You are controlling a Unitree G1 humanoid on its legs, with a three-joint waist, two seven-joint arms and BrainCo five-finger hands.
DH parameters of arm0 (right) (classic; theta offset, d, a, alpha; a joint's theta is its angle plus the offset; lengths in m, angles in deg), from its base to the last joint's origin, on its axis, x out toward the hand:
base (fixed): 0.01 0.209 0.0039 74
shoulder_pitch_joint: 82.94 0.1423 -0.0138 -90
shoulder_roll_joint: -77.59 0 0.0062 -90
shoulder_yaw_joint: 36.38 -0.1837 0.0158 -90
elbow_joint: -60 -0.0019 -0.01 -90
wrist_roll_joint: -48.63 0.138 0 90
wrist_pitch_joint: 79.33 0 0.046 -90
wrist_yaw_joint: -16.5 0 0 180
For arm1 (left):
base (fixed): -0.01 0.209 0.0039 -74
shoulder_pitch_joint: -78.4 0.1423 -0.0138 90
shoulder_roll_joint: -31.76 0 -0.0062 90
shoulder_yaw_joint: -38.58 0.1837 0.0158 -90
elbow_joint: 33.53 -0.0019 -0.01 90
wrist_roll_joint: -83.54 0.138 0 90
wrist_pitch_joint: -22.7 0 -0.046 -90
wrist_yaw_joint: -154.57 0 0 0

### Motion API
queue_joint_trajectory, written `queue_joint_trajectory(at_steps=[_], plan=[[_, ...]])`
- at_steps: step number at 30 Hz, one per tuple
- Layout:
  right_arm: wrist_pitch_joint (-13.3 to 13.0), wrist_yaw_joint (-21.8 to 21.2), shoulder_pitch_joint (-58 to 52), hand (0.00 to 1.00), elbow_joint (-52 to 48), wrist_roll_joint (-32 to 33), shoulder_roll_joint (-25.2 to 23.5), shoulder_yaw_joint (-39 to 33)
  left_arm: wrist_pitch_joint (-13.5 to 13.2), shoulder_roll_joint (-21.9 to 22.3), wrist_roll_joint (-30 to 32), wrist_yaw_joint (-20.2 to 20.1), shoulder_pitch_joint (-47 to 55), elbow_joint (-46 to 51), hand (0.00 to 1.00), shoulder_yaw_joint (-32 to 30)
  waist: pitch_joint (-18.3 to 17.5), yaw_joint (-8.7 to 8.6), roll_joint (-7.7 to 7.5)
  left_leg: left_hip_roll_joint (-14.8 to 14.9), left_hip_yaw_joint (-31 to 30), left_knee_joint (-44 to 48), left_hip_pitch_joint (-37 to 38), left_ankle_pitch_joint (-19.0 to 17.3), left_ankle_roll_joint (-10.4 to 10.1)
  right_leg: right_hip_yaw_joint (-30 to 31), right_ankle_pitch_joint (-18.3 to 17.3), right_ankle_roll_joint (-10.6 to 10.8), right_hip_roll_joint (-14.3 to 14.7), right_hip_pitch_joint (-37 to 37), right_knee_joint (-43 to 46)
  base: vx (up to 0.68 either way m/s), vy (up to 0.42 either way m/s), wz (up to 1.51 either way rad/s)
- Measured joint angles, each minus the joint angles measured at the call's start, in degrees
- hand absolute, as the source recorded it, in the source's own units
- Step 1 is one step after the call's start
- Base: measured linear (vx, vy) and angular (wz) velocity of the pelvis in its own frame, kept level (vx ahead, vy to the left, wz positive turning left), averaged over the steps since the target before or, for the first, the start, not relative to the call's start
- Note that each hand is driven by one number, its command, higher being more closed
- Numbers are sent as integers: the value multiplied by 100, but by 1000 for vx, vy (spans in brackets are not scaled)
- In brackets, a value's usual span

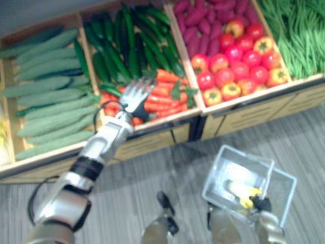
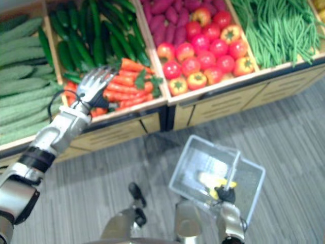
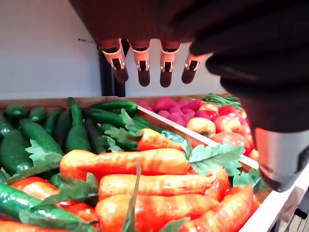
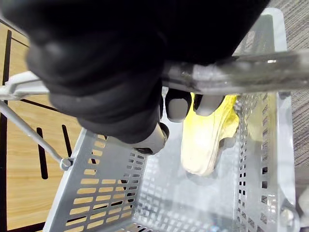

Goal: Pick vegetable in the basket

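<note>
Left hand [image 1: 133,91], fingers wide, hovers over carrots [image 1: 167,86]; settle onto one before curling. Right hand [image 2: 227,195] grips basket handle [image 4: 251,72].

The pale plastic basket [image 4: 91,193] holds one yellow vegetable [image 4: 205,140] on its bottom. Orange leafy carrots [image 3: 145,186] lie at the front edge of the crate [image 1: 150,142].

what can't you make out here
- Pale yellow vegetable in the clear plastic basket: kind unclear; right hand, curled on the handle, covers part of it in the right wrist view.
- Orange carrots under the open left hand: partly hidden in the eye views.
- Long green beans: cut off by the left eye view's edge.
</note>
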Motion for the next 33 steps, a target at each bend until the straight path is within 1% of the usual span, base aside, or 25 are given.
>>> queue_joint_trajectory(at_steps=[4,6,11,13,14,16,18,19,20,21,22,26,29,33], plan=[[-65,22,33,100,-170,50,2,48,107,1,-2,-5,-119,-211,0,0,193,-14,9,-8,65,1,-154,75,69,74,77,7,-3,-190,2,-1,8,-9],[-88,75,98,100,-304,53,-6,128,132,3,-2,-6,-239,-463,0,0,388,5,-35,-4,155,2,-192,88,76,130,93,14,0,-290,32,10,5,-13],[-129,144,94,100,-713,58,-13,374,309,0,-12,0,-622,-1023,0,-123,500,28,-65,-4,320,23,-478,95,84,294,162,23,9,-671,54,39,4,-14],[-145,147,65,100,-860,57,-10,443,286,-3,-13,73,-665,-997,0,-126,508,100,-74,3,413,12,-562,77,61,340,182,28,9,-784,55,42,7,-13],[-171,158,63,100,-905,57,-5,517,255,1,-12,125,-726,-999,100,-124,527,177,-106,16,506,6,-594,43,21,385,204,25,15,-849,53,24,10,-8],[-190,172,55,100,-1134,55,-14,630,176,0,-12,249,-882,-997,100,-125,531,184,-113,110,1004,6,-746,16,21,368,243,43,-3,-1031,45,3,15,10],[-197,184,58,100,-1321,53,-13,767,207,43,-12,387,-1143,-945,100,-224,579,225,-186,162,1381,26,-879,95,71,370,296,63,-20,-1208,34,-4,9,7],[-206,179,73,100,-1470,47,-47,848,324,48,-12,431,-1446,-974,100,-336,643,227,-287,162,1431,25,-962,120,94,405,348,67,-23,-1304,7,-44,29,-6],[-212,177,71,100,-1555,46,-84,859,385,48,-12,430,-1617,-1009,100,-393,696,221,-346,160,1452,25,-983,124,101,419,361,73,-25,-1329,-21,-55,29,-19],[-234,178,65,100,-1682,46,-178,859,505,43,-12,424,-1870,-1061,100,-493,757,213,-455,161,1569,18,-1025,124,102,495,413,96,-23,-1392,-75,-37,23,-22],[-235,178,37,100,-1796,49,-226,856,589,44,-12,420,-1973,-1056,100,-596,783,176,-493,160,1607,3,-1072,125,103,545,463,99,-23,-1439,-126,-12,21,-24],[-236,161,-59,100,-1895,102,-245,862,596,46,-12,401,-2090,-990,100,-656,811,160,-492,204,1733,1,-1054,125,108,579,526,114,11,-1448,-169,51,7,-15],[-239,125,-197,100,-2093,126,-239,873,567,84,-11,371,-2121,-947,100,-635,812,156,-491,258,1733,30,-980,192,168,557,528,113,58,-1372,-168,96,-19,-2],[-237,111,-288,100,-2178,252,-239,941,553,239,1,159,-2117,-973,100,-417,812,158,-485,275,1736,36,-815,183,157,538,528,113,70,-1217,-123,87,-6,1]])
